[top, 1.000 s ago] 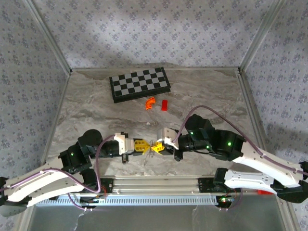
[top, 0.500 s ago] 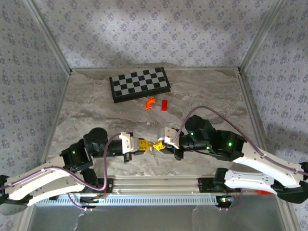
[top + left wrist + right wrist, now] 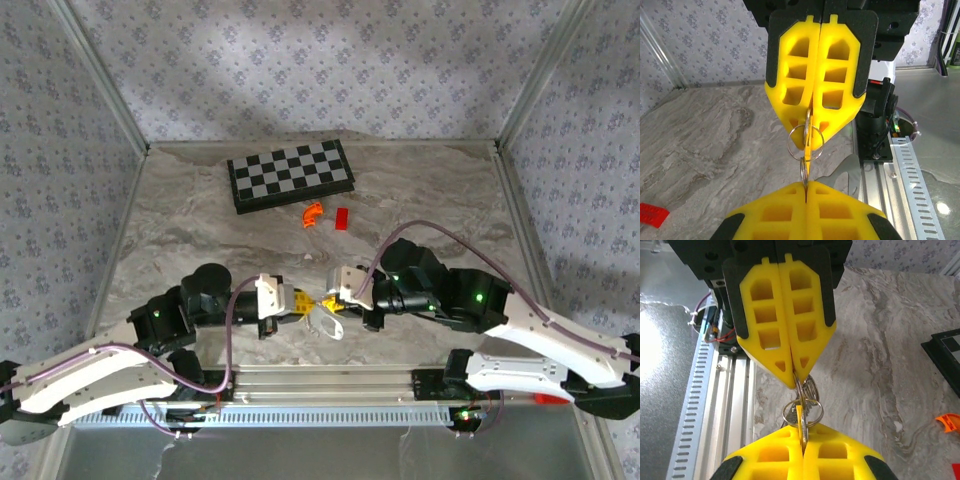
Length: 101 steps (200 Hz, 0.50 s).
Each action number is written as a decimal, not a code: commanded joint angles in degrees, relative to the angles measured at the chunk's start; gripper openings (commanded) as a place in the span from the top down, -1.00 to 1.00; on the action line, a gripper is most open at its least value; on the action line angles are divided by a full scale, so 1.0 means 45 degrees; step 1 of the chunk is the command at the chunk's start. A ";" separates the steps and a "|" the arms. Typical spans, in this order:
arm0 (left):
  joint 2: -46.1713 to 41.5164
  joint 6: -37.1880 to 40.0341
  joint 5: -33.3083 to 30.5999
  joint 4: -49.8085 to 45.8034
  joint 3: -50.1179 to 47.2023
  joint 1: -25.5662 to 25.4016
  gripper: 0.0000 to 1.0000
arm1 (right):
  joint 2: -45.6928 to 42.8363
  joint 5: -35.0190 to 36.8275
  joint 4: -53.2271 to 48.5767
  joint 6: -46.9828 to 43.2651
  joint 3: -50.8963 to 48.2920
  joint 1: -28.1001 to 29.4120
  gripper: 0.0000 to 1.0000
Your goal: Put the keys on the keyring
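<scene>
My two grippers meet tip to tip high over the table's front middle. The left gripper (image 3: 304, 302) (image 3: 805, 186) is shut on a small silver ring (image 3: 804, 171) of the keyring. Its pale oval tag (image 3: 325, 322) (image 3: 847, 174) hangs just below. Facing it, the right gripper (image 3: 331, 300) (image 3: 801, 442) is shut on the key (image 3: 800, 421), a thin silver blade with a yellow head seen edge-on. A larger silver ring (image 3: 803, 410) (image 3: 805, 140) circles the key between the two sets of yellow fingers.
A black-and-white checkerboard (image 3: 290, 174) lies at the back. An orange curved piece (image 3: 313, 214) and a red block (image 3: 342, 219) sit just in front of it. The aluminium rail (image 3: 330, 382) runs below the grippers at the near edge.
The left gripper has turned a little, and its fingers still meet the right gripper's. The pale tag has come into sight, hanging below the two grippers. Both stay shut.
</scene>
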 commanded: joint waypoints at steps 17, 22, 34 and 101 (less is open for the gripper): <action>-0.0063 0.0285 -0.0221 -0.0705 0.0468 -0.0011 1.00 | 0.0140 0.1720 -0.1169 -0.0739 0.1170 0.0309 1.00; -0.0070 0.0286 -0.0249 -0.0710 0.0478 -0.0015 1.00 | 0.0181 0.1928 -0.1245 -0.0781 0.1211 0.0356 1.00; -0.0061 0.0300 -0.0271 -0.0690 0.0424 -0.0015 1.00 | 0.0347 0.2374 -0.1378 -0.0854 0.1382 0.0490 1.00; -0.0029 0.0212 -0.0814 0.0080 -0.0283 -0.0011 1.00 | 0.1394 0.4269 -0.1432 -0.1216 0.2029 0.1020 1.00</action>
